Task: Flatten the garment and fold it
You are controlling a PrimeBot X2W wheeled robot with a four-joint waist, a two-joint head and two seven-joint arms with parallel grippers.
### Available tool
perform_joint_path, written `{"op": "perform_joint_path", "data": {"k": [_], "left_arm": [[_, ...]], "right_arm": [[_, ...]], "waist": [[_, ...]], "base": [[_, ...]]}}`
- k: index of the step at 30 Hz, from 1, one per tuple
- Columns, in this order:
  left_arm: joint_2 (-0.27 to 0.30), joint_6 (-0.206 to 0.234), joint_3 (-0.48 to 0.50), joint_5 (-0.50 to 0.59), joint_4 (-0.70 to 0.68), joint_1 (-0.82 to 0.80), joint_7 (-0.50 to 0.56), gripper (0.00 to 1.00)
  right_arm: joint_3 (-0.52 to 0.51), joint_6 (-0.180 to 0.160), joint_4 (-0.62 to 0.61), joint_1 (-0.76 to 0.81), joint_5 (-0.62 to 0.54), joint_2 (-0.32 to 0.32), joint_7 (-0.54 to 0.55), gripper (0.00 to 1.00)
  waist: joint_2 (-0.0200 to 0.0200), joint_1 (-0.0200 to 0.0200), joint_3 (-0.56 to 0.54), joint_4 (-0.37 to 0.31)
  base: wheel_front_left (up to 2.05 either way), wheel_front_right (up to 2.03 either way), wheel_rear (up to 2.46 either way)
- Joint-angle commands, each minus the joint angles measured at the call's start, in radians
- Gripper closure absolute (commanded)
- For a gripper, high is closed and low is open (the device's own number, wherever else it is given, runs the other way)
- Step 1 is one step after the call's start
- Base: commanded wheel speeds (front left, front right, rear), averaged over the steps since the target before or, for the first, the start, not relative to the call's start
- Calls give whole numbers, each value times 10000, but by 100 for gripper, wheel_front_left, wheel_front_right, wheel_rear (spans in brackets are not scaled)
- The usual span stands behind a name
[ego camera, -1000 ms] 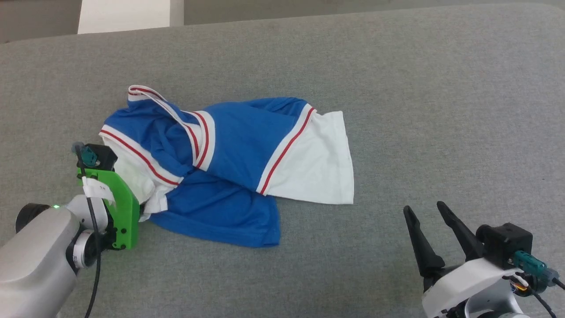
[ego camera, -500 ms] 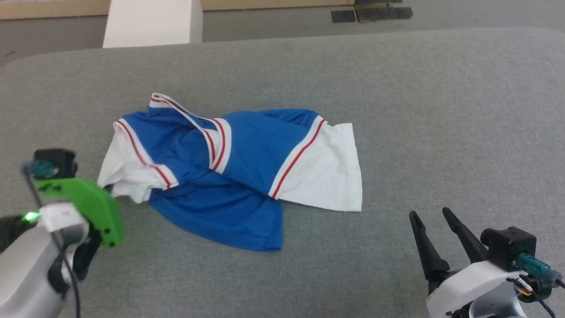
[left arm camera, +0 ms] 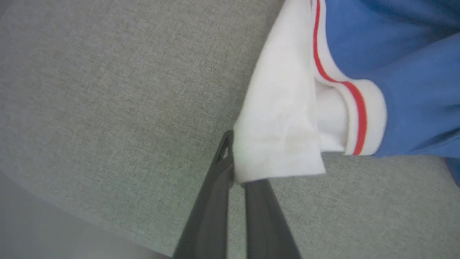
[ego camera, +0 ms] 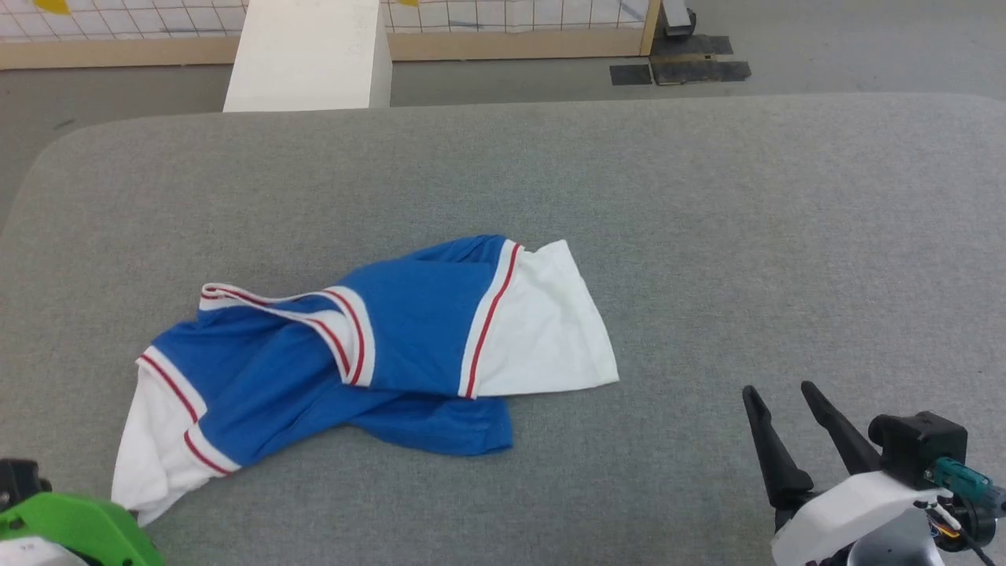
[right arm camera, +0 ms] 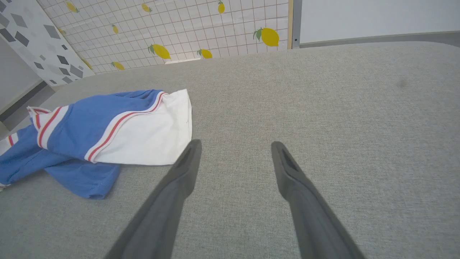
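We are only at the beginning of the task. The jersey shirt (ego camera: 354, 354) lies crumpled and twisted on the grey cloth-covered table (ego camera: 707, 220). Its blue body is bunched under itself, and a band of red-and-white trim (ego camera: 346, 334) is pulled across it. One white sleeve (ego camera: 542, 330) lies flat on the side toward our right pincer (ego camera: 780, 388).

Our left pincer (left arm camera: 238, 178) is closed on the corner of the other white sleeve (left arm camera: 280, 144), which lies just ahead of its fingertips. The right pincer has its fingers apart and holds nothing. The shirt is ahead of it and to its left, near but not touching.

In our judgement the spreading has only started, and no fold is made yet.

Beyond the far edge of the table, ahead of both pincers, we see a grey floor (ego camera: 864, 39), a white block (ego camera: 310, 55) and a tiled wall with lemons (right arm camera: 212, 32).
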Motion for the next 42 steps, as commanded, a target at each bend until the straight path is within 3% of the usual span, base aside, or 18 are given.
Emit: {"op": "perform_joint_path", "data": {"k": [1,2,3,10,15,24,32,42], "left_arm": [[-103,-107,38,-70,92,160,-121,91],[-165,-162,45,-44,127,151,-230,31],[-234,-197,30,44,157,114,-383,0],[-643,-130,357,896,-30,-245,-2265,0],[-630,-16,161,2150,-534,-334,-3179,0],[-1268,237,165,4420,-1667,33,-3443,0],[-2048,9,726,5870,-2297,689,-3449,0],[-2640,-383,1065,6528,-2520,544,-3450,0]], "right_arm": [[-41,-13,-25,104,15,15,37,0],[-55,-13,-33,102,3,15,50,0],[-70,-13,-39,107,-8,15,71,0],[-141,-13,-76,248,-49,15,170,0],[-149,-13,-43,346,-73,15,232,0],[-218,-13,84,399,-85,15,276,0],[-110,-13,646,26,-158,15,408,0],[882,-13,3455,-2560,416,-200,2090,0]], "waist": [[120,0,-42,18],[120,0,-68,26],[120,0,-112,37],[120,0,-542,124],[120,0,-974,161],[120,0,-1317,265],[120,0,-1253,416],[120,0,-696,930]], "base": [[0,0,0],[0,0,0],[0,0,0],[0,0,0],[0,0,0],[0,0,0],[0,0,0],[0,0,0]]}}
